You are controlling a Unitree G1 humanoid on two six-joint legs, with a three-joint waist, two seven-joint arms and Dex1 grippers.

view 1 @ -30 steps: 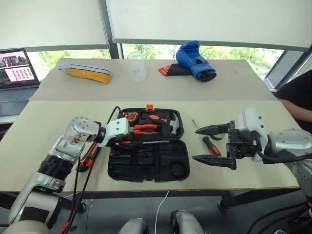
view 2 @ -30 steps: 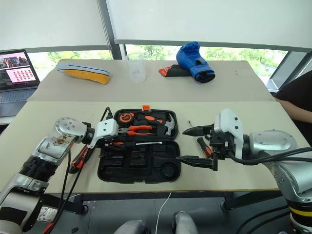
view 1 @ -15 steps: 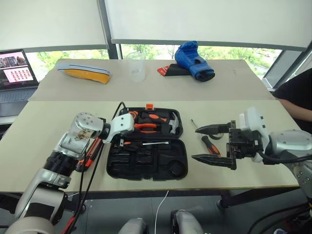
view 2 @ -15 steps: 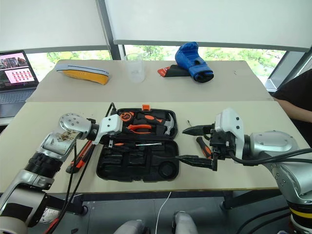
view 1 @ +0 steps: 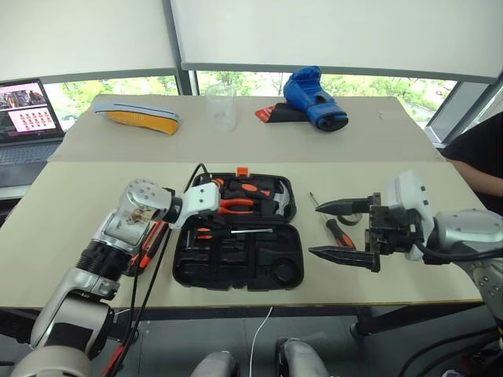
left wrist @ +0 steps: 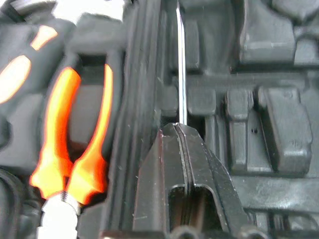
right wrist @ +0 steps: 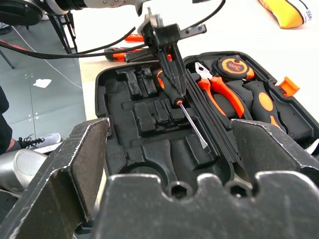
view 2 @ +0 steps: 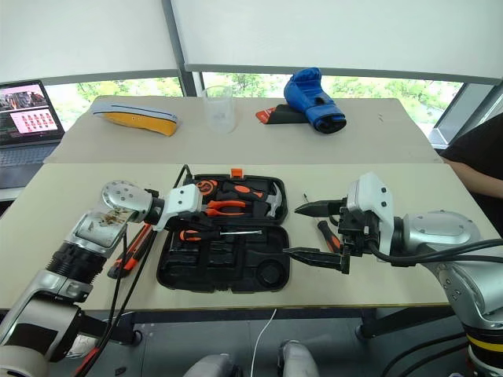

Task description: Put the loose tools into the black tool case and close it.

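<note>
The black tool case (view 1: 236, 269) lies open at the table's middle. Its far half holds pliers, a hammer and a tape measure. An orange-and-black screwdriver (right wrist: 172, 89) rests in the near half along the hinge. My left gripper (left wrist: 178, 128) is shut, tips down on that screwdriver's handle, and grips nothing. Right of the case lie another screwdriver (view 1: 339, 233), a slim one (view 1: 314, 200) and a dark tape roll (view 1: 354, 219). A utility knife (view 1: 146, 248) lies left of the case, under my left arm. My right gripper (view 1: 315, 230) hovers open above the case's right edge.
On the far table stand a blue boxing glove (view 1: 313, 96), a clear cup (view 1: 222, 107) and a yellow-grey object (view 1: 137, 116). A laptop (view 1: 27, 118) sits far left. A person's dark sleeve (view 1: 479, 157) shows at the right edge. Cables trail beside my left arm.
My left gripper's fingers have closed over the screwdriver lying in the case. The screwdriver has stayed in place. The right arm has kept still.
</note>
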